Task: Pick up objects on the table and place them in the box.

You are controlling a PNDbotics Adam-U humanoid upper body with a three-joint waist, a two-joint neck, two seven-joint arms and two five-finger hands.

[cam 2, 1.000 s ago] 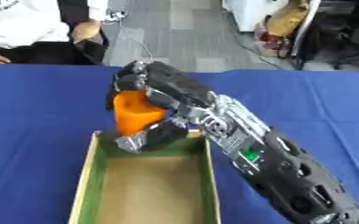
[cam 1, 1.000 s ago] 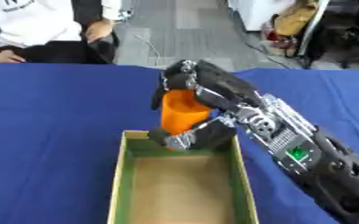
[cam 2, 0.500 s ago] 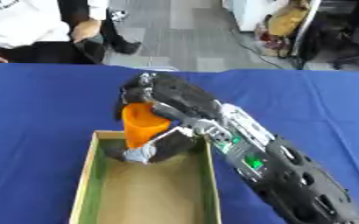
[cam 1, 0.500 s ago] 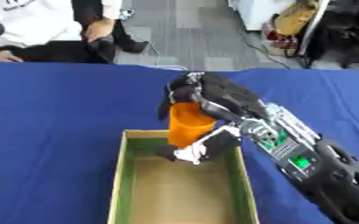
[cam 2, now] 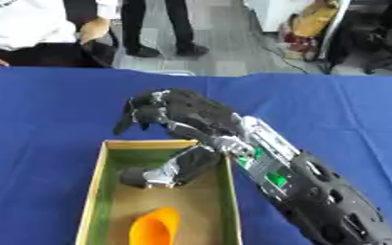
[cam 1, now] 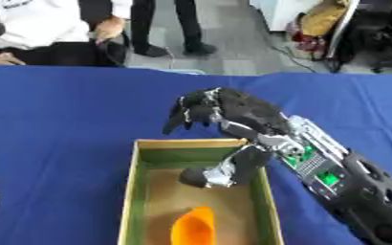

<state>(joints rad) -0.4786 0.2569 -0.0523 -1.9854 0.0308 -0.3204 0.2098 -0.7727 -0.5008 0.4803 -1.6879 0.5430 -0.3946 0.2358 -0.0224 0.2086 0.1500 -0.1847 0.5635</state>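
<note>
1. Lying on its side on the brown floor of the box is the orange tapered plastic cup-like object (cam 1: 192, 227), toward the near end, so that one looks delivered.
2. Around it, the shallow rectangular box with green inner walls and a pale wooden rim (cam 1: 131, 191) sits on the blue tablecloth (cam 1: 65, 110).
3. My right hand (cam 1: 224, 115) hovers over the far end of the box, fingers relaxed and spread, gripping nothing. My thumb (cam 1: 224, 170) dips down inside the box, well apart from the orange piece, which is below and nearer to me.
4. Biggest risk, I reckon: pulling the arm away sideways with the thumb below the rim could catch the wall and drag or tip the box. Lifting first seems safer.
5. My left hand is only partly visible, at the left edge of the left eye view.
</note>
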